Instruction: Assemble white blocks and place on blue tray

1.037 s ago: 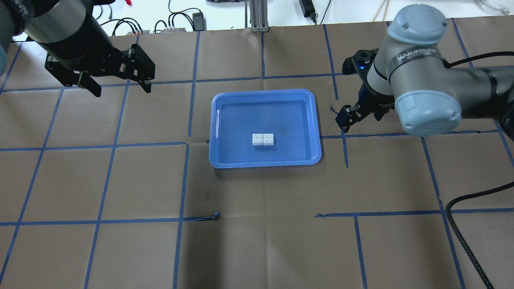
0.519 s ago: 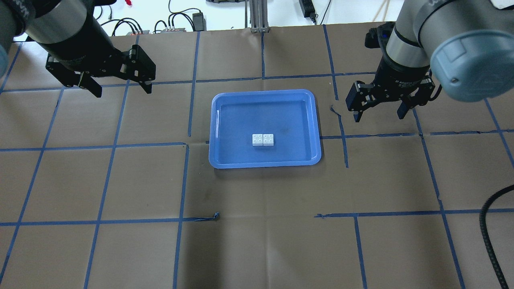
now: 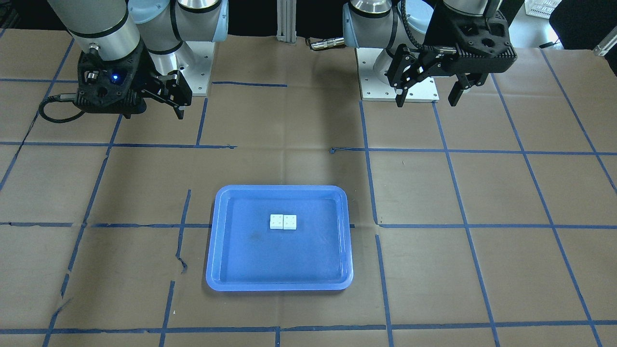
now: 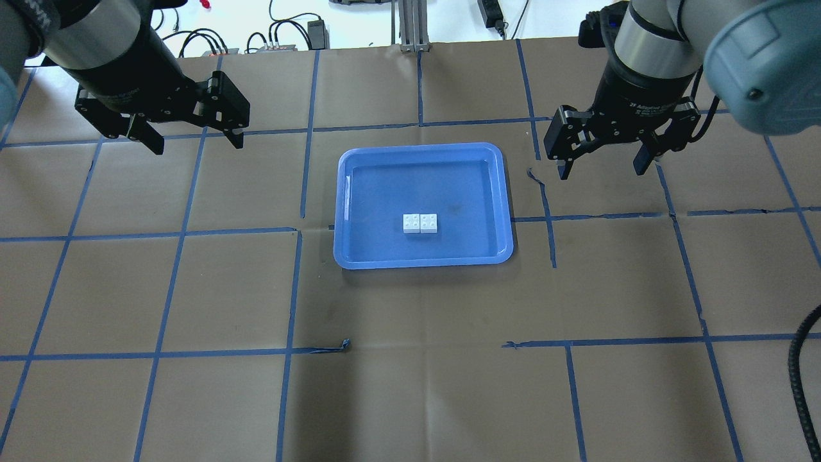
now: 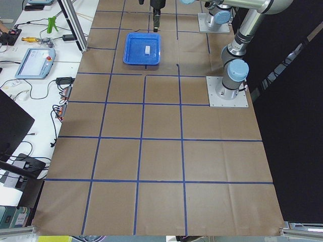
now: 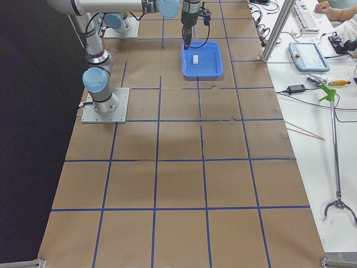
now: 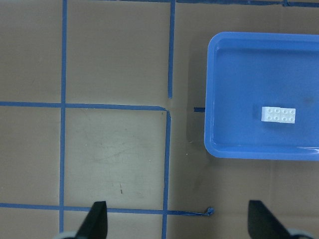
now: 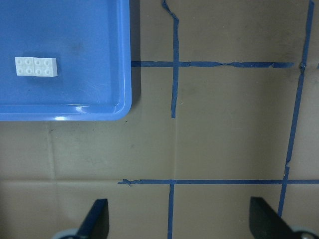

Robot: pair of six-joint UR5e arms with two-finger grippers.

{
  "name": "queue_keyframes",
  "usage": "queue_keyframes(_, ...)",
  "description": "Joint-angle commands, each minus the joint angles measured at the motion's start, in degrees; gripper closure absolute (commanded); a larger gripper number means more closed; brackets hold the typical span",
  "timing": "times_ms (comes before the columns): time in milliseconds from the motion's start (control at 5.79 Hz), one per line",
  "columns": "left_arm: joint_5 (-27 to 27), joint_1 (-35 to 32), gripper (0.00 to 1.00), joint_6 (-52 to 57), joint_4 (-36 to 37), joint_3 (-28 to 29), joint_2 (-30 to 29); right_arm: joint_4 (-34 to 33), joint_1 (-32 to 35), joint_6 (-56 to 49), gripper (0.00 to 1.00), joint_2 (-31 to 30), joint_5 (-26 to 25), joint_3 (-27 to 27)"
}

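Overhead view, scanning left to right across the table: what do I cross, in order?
The left gripper → blue tray, with the white blocks lying in it → right gripper.

Robotics lab work cell.
Paper-covered table with taped grid; bolted base plate; cables and teach pendant on the bench beyond the left gripper.

Showing the white blocks lying side by side, touching, studs up, inside the blue tray. Showing the left gripper hovering well apart from the tray's left rim, jaws spread, holding nothing. Showing the right gripper hovering near the tray's right rim, jaws spread, holding nothing.
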Motion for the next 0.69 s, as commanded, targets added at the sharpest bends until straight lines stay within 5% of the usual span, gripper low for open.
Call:
queue_keyframes(0, -0.4, 0.7, 0.01, -0.9, 3.4, -0.1, -0.5, -0.7, -0.4, -0.2, 0.0, -1.1, -0.5, 0.0)
queue_keyframes(519, -0.1, 0.3, 0.01, -0.7, 3.7, -0.8, -0.3, -0.7, -0.1, 0.1, 0.0, -1.1, -0.2, 0.2)
